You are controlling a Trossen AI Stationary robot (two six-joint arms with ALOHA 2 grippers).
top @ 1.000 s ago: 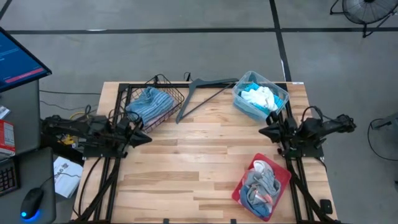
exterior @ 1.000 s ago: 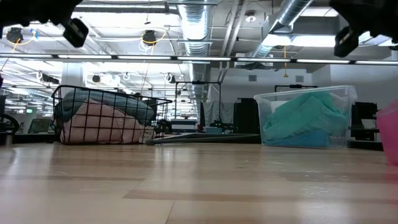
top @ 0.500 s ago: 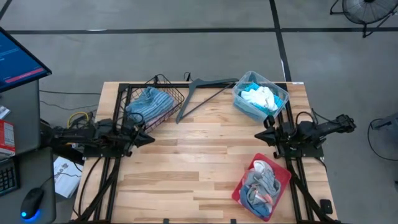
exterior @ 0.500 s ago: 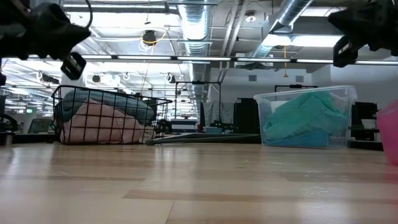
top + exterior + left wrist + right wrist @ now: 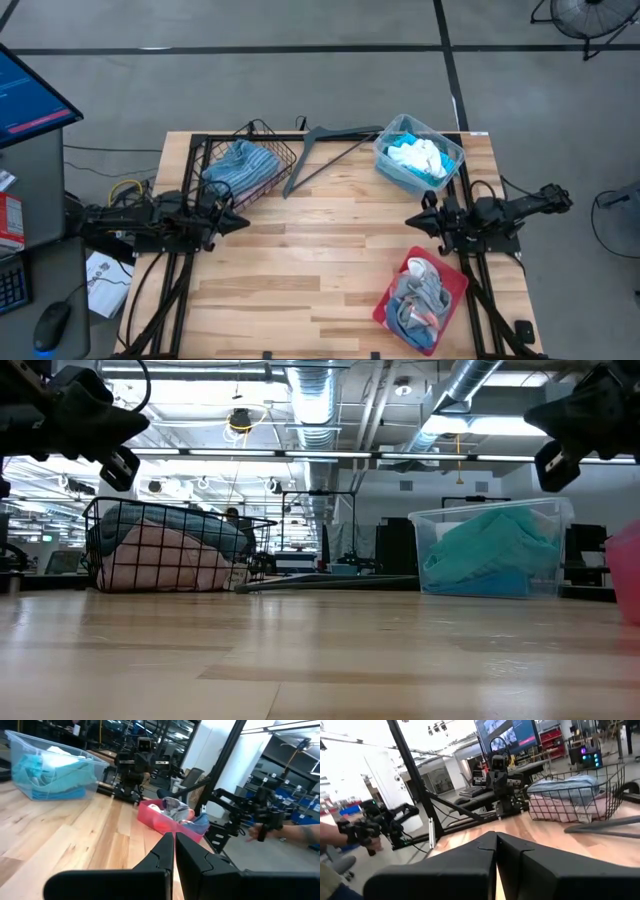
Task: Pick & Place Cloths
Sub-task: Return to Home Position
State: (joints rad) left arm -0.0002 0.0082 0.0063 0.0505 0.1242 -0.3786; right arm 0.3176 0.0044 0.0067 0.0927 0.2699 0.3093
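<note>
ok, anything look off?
Nothing spilled. The red bin sits skewed to the table edges near the front right corner, cloths heaped inside. A hanger lies between the wire basket and the clear bin. Left gripper and right gripper hang shut at the sides.

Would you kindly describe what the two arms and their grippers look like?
The left arm and right arm are black, boxy-linked, with thin black cables looping alongside. The left gripper and right gripper each have two dark wedge-shaped fingers. Small white markings show on the arms' housings.

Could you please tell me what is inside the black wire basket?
A blue-grey striped cloth lies on top of a pink cloth in the wire basket; anything beneath them is hidden.
</note>
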